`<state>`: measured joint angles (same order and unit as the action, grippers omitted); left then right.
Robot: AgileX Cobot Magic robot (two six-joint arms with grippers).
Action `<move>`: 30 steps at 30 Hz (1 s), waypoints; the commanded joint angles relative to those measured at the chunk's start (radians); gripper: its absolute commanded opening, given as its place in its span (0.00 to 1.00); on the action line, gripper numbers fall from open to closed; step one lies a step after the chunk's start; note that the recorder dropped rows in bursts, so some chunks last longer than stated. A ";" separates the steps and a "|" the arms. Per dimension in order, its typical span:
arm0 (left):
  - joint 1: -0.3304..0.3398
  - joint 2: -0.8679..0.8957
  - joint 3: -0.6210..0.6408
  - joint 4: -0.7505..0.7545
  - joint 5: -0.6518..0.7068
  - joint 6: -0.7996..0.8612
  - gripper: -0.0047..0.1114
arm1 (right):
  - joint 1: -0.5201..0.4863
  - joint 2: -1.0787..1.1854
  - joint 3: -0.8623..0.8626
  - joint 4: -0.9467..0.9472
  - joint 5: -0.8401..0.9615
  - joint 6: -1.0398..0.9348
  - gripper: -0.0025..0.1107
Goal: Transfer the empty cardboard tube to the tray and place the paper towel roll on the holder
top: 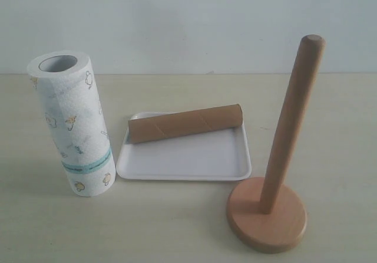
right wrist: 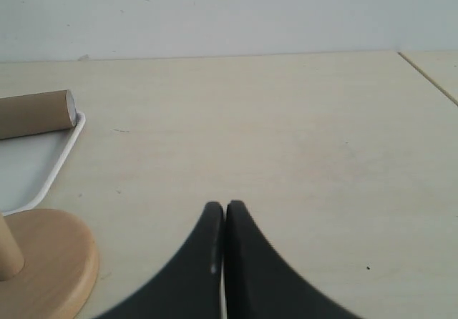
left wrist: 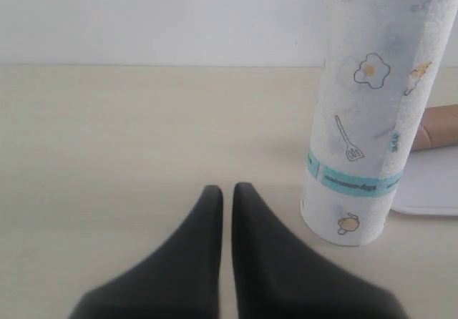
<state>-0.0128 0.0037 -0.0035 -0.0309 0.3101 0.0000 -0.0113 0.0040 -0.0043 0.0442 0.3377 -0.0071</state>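
The empty cardboard tube lies across the back of the white tray. The paper towel roll stands upright on the table left of the tray, apart from it. The wooden holder stands at the front right with its pole bare. Neither gripper shows in the exterior view. My left gripper is shut and holds nothing; the paper towel roll stands close beside it. My right gripper is shut and holds nothing, with the holder base, the tube end and the tray rim off to its side.
A pale wooden table carries everything, with a plain white wall behind it. A seam in the table top runs past the right gripper's far side.
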 commanded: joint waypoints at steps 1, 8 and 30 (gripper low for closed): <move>0.002 -0.004 0.004 0.001 -0.004 0.000 0.08 | -0.005 -0.004 0.004 -0.003 -0.001 0.000 0.02; 0.002 -0.004 0.004 0.001 -0.004 0.000 0.08 | -0.005 -0.004 0.004 -0.003 -0.001 0.000 0.02; 0.002 -0.004 0.004 0.001 -0.524 0.046 0.08 | -0.005 -0.004 0.004 -0.003 -0.001 0.000 0.02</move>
<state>-0.0128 0.0037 -0.0035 -0.0309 -0.0995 0.0277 -0.0113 0.0040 -0.0043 0.0442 0.3377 -0.0071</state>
